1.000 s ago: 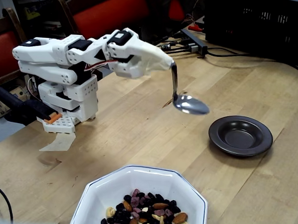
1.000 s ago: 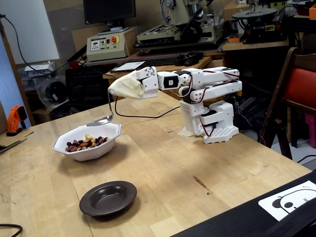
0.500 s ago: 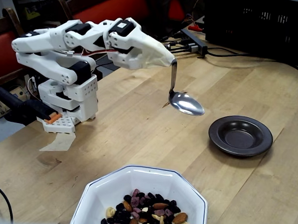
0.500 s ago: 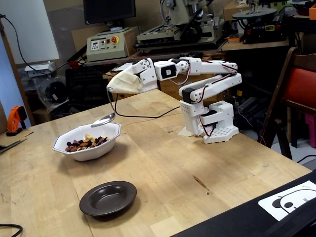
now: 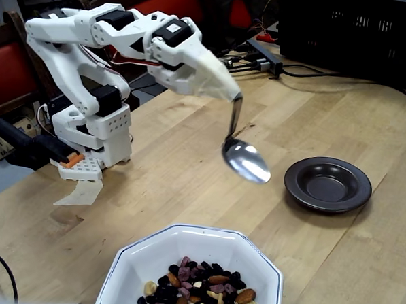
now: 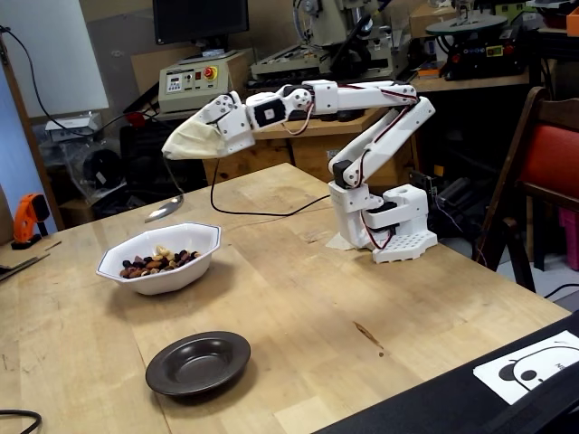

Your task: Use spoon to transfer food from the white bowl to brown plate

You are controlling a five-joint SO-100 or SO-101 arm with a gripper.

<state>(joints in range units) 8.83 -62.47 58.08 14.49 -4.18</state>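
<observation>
Spoon (image 5: 244, 159) hangs from the sheathed tool (image 5: 223, 90), clear of bowl (image 5: 130, 266) and plate (image 5: 328, 184).

The tool's fingers are wrapped in a white cover, and they are closed; the spoon handle emerges from the cover's tip. In a fixed view the spoon's long axis runs steeply downward, its shiny oval scoop lowest and empty, above the bare surface (image 5: 187, 192) between bowl and plate. In another fixed view the spoon (image 6: 166, 210) hangs just beyond the bowl's (image 6: 163, 271) far-left rim. The bowl is white and octagonal, holding food (image 5: 199, 288): dark bits, tan and brown nuts, purple pieces. The plate (image 6: 199, 363) is round, dark, glossy, empty. The surface is pale wood planking; workshop equipment and red-seated chairs stand behind.
</observation>
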